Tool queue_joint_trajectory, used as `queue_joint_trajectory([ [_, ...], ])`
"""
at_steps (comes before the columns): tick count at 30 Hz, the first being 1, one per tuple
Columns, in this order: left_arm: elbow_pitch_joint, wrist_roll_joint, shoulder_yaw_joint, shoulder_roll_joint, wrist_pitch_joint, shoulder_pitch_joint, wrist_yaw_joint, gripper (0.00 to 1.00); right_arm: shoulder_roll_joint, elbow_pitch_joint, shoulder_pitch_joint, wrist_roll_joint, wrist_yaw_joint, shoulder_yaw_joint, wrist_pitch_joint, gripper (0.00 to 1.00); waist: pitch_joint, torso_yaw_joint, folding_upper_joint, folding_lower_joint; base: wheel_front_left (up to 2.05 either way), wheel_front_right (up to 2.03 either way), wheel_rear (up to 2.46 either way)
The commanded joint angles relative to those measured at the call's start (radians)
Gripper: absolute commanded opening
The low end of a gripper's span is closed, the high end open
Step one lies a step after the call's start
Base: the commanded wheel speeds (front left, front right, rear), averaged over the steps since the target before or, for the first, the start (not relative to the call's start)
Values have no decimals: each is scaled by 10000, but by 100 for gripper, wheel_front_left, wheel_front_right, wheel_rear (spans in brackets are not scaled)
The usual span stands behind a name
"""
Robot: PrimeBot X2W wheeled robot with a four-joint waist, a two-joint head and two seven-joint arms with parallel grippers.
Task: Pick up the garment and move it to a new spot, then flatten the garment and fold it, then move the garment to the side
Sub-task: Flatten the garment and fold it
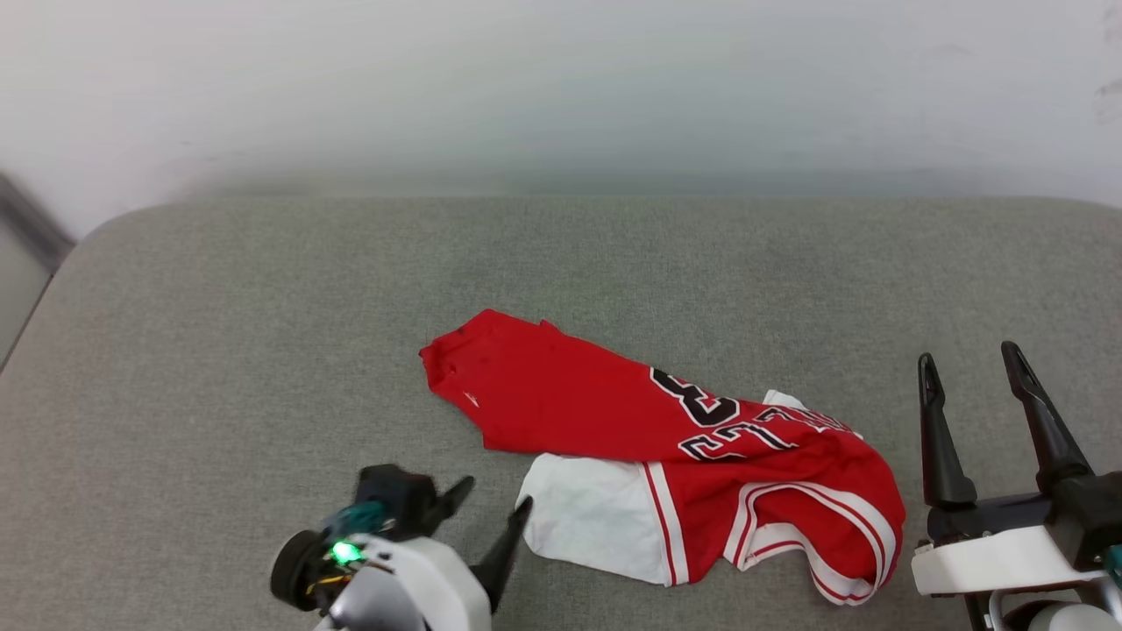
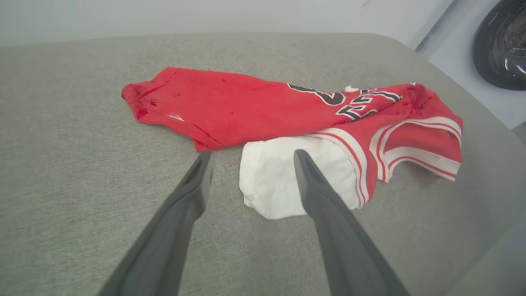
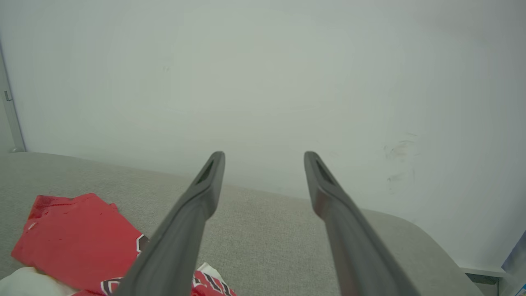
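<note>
Dark and long, the two fingers of the left gripper [image 2: 252, 155] stood spread wide with nothing between them, low over the front part of the grey pad [image 1: 219, 350]. One tip was just above the white sleeve [image 2: 271, 181] and the other was over bare pad beside it. The right gripper [image 1: 967, 353] was likewise spread and empty. It was raised near the pad's front right corner and aimed towards the pad's far edge.

The garment [image 1: 596, 403] lay crumpled on the pad, right of its middle and towards its front edge. Its red hem reached towards the pad's centre, and its striped collar was nearest the pad's right side.

It looked like thin, limp knit: light, soft and not fragile. It would probably sag and bunch when lifted, and it might drag on the pad's coarse weave rather than slide. The sleeve edge under the left fingers seemed the readiest hold. For carrying, a pinch through the thicker folded red layers or the ribbed collar would probably be firmer.

There was one garment, one pad, and two grippers with two fingers each. One sleeve showed plainly. A small white scrap beyond the lettering may have been the other, though I could not tell.
</note>
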Motion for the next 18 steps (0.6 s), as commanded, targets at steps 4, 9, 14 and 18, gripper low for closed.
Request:
queue_joint_trajectory([
  [4, -233, -156, -436, 119, 1947, -779, 23, 100, 20, -79, -170, -89, -3, 116, -19, 100, 494, -186, 0, 0, 0, 0, 0],
  [9, 48, 118, -753, 181, 3465, -1461, 398, 100, 20, -144, -384, -96, -3, 213, -17, 100, 1085, -458, 0, 0, 0, 0, 0],
  [14, 517, 365, -1080, 279, 3994, -1765, 331, 100, 20, -216, -546, -65, -3, 204, -19, 100, 1604, -696, 0, 0, 0, 0, 0],
  [18, 1059, 476, -1139, 275, 4009, -1897, 395, 100, 20, -235, -586, -26, -3, 182, -19, 100, 1825, -770, 0, 0, 0, 0, 0],
])
